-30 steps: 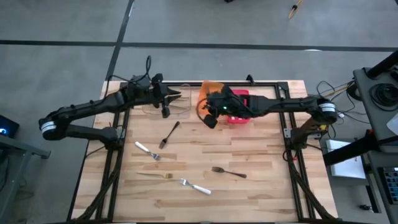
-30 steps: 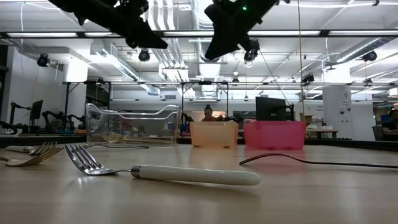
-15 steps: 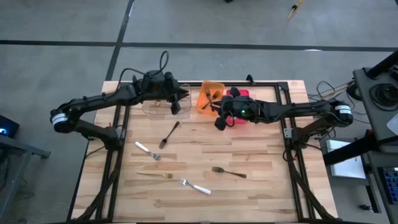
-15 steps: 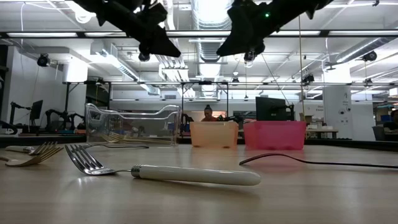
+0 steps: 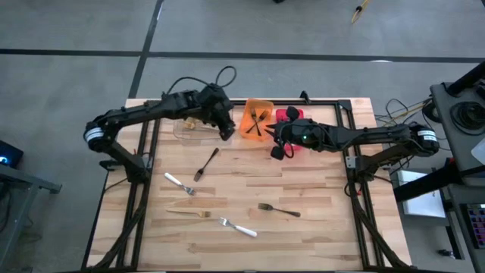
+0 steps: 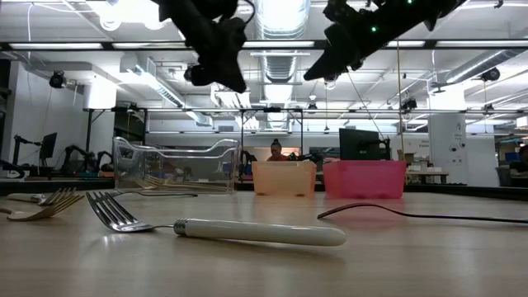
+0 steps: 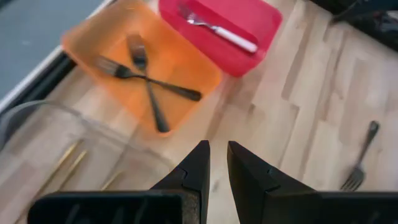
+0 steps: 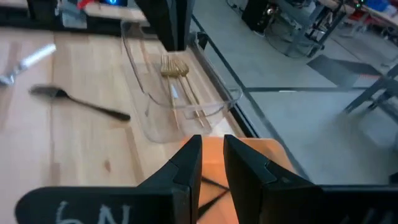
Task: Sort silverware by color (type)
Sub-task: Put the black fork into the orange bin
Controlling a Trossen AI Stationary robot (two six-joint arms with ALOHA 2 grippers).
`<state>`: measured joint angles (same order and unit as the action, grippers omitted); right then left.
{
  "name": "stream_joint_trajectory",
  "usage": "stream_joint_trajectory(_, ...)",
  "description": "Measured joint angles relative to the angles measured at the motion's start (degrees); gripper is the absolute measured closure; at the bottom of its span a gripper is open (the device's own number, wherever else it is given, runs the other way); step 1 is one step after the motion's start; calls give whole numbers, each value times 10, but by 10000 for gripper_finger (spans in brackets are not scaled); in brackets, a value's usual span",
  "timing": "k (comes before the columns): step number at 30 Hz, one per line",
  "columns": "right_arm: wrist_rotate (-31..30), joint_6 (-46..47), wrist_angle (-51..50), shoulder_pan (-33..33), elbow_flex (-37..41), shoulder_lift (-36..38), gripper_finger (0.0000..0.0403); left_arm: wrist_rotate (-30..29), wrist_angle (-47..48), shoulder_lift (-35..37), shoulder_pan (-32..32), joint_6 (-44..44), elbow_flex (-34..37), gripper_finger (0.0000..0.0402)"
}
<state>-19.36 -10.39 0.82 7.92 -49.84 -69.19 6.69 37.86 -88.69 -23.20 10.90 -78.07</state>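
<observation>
Three bins sit in a row along the table's far edge: the clear plastic bin [image 5: 198,127] on the left, the orange plastic bin [image 5: 258,120] in the middle, the red plastic bin [image 5: 291,130] on the right. Five loose forks lie nearer, among them a black fork [image 5: 205,163] and a pale-handled silver fork [image 5: 238,227].

the dark left arm reaches in from the table's left edge toward the far middle, its black two-finger left gripper [image 5: 225,131] hanging above the tabletop with its fingers [image 7: 198,167] nearly together, a thin gap between them and nothing held. the dark right arm stretches in from the right edge, long and almost straight, and its black two-finger right gripper [image 5: 277,150] hangs near the left one — both raised well above the table in the low view — its fingers [image 8: 189,157] likewise close together around nothing.
</observation>
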Motion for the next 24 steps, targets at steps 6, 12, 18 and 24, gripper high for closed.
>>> stream_joint_trajectory(6, 0, -23, -15, 0, 15, 21, 344, 0, 9, -68, 19, 38, -68, 363)
stream_joint_trajectory(12, 12, -23, -22, 0, 51, 87, 344, -10, 9, -131, 19, 82, -116, 363)
stream_joint_trajectory(18, 18, -16, -19, 0, 85, 146, 344, -16, 6, -184, 20, 98, -149, 363)
stream_joint_trajectory(24, 18, -26, -19, 0, 102, 163, 344, -37, 3, -229, 20, 102, -191, 363)
